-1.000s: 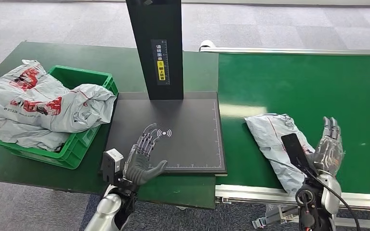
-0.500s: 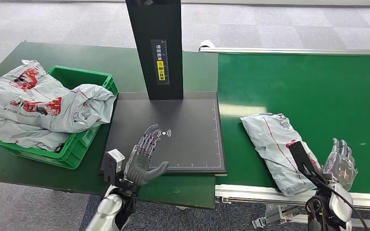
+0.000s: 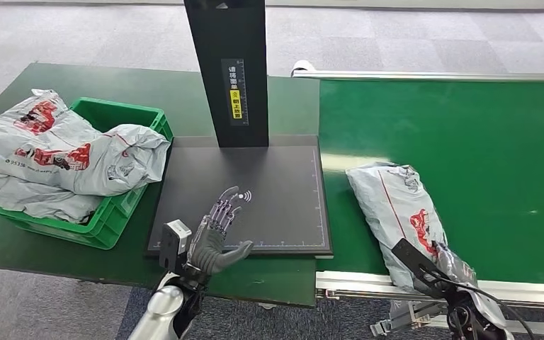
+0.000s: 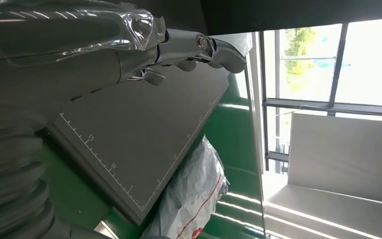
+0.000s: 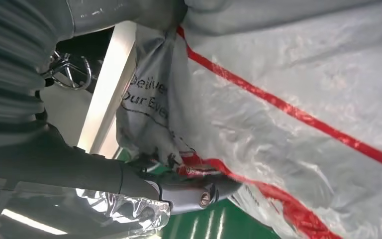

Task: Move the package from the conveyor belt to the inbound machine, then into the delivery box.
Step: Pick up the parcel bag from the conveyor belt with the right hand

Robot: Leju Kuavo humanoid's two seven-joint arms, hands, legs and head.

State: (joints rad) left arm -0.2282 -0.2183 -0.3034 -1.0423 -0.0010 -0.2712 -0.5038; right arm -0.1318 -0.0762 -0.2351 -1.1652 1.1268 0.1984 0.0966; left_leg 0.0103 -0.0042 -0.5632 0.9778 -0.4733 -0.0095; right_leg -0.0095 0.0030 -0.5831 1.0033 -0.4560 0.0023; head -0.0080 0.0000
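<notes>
**Grey mailer at my right hand, near edge of the belt**

Crinkled grey plastic fills my right wrist view: the package is right up against my right hand, a red stripe running across its skin and dark printed lettering near the bunched end. My thumb lies over one side of that bunched end and a dark finger presses the film from the other, so I'm pinching the bag. From the head view my right hand sits at the package's near end, right at the conveyor belt's front rail. The bag lies lengthways on the green belt, wrinkled, with a red mark on top.

Over on my left, my left hand hovers above the front edge of the inbound machine's black plate, fingers apart, thumb out, holding nothing. Further back-left, the green delivery box is heaped with grey mailers. Behind the plate rises the machine's black column.
</notes>
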